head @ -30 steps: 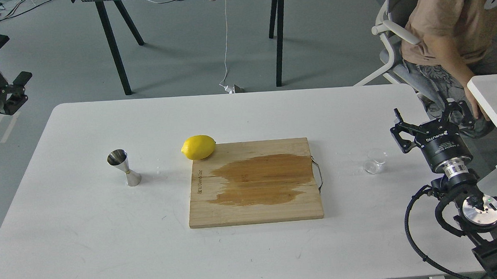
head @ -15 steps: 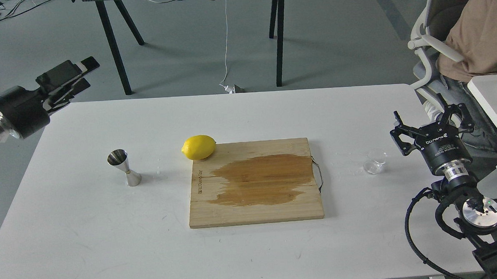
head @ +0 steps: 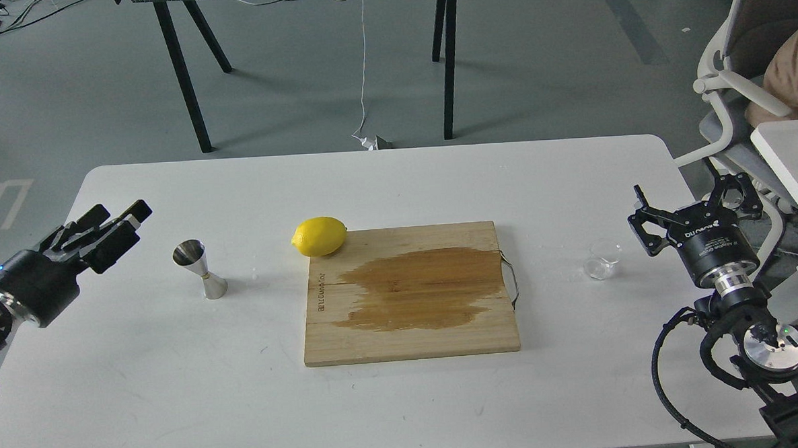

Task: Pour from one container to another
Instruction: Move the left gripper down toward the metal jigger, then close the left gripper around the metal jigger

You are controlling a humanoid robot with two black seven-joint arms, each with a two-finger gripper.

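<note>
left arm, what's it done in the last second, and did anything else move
The left gripper swung in from off the table's left edge and came lower, still high above the table and short of the jigger, not touching it. The right gripper barely moved, holding nothing. Glass cup, lemon and cutting board stayed put.

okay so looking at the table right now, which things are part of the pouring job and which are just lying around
For the job: glass cup, steel jigger, left gripper, right gripper.

Just lying about: lemon, wet cutting board, office chair.
</note>
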